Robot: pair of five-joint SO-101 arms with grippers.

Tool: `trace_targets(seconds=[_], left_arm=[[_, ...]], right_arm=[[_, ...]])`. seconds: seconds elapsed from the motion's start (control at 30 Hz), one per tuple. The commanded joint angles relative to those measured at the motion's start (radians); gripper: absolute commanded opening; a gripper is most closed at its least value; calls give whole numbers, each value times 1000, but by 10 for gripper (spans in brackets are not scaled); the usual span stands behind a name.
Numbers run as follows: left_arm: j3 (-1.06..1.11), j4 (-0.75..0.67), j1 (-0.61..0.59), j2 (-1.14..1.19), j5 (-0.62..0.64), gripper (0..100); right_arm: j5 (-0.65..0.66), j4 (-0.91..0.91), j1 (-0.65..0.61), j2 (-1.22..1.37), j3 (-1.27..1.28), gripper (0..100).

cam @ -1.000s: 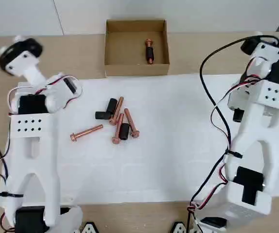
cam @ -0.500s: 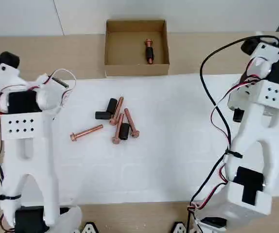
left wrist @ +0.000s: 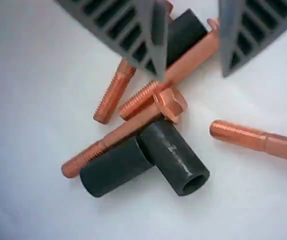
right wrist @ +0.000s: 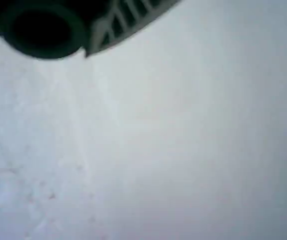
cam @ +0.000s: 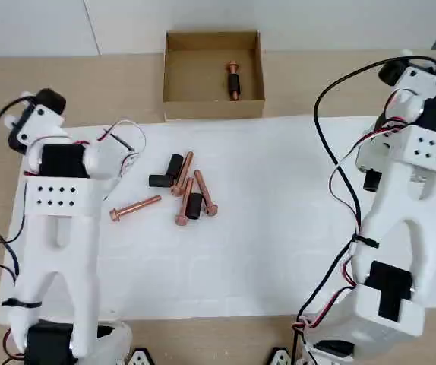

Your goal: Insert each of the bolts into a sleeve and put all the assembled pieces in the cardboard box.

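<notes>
The left gripper (left wrist: pixel 192 70) hangs with its two grey ribbed fingers (left wrist: pixel 148 30) set well apart, holding nothing; just ahead of the fingertips lies a loose heap of copper-coloured hex-head bolts (left wrist: pixel 171 104) and short black cylindrical sleeves (left wrist: pixel 176 157). One black sleeve (left wrist: pixel 183 30) lies in line with the gap between the fingers, a bolt shaft touching its side; two more sleeves lie a little farther from the tips, meeting end to end at an angle, with a bolt's hex head resting against them.

In the high view the left gripper (cam: pixel 129 154) sits just beside the heap, which lies on its side toward the right arm; a single copper bolt (cam: pixel 135 207) lies apart from the others, back from the gripper toward the left arm's base. The brown cardboard box (cam: pixel 176 76) stands on the wooden table (cam: pixel 317 84) beyond the gripper, well apart from it; inside it rests one assembled piece (cam: pixel 234 80) — a bolt pushed through a black sleeve.

The right gripper (cam: pixel 370 173) sits over bare white foam sheet (cam: pixel 279 251), well apart from the heap and the box; its state I cannot tell.
</notes>
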Motion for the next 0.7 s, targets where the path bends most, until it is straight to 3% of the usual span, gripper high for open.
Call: trace_targets(seconds=[0.0, 0.13, 0.23, 0.43, 0.67], left_arm=[[151, -207, -9, -31, 72, 73], [334, -422, -14, -31, 80, 73], [414, -491, -18, -34, 109, 115], [430, -471, -12, -38, 114, 252], [464, -411, -11, -32, 115, 224]], right_arm=[[-11, 7, -10, -53, -3, 4], [-11, 7, -10, -53, -3, 4], [-11, 7, -10, -53, -3, 4], [-11, 7, -10, -51, -3, 4], [-11, 7, -10, -51, -3, 5]])
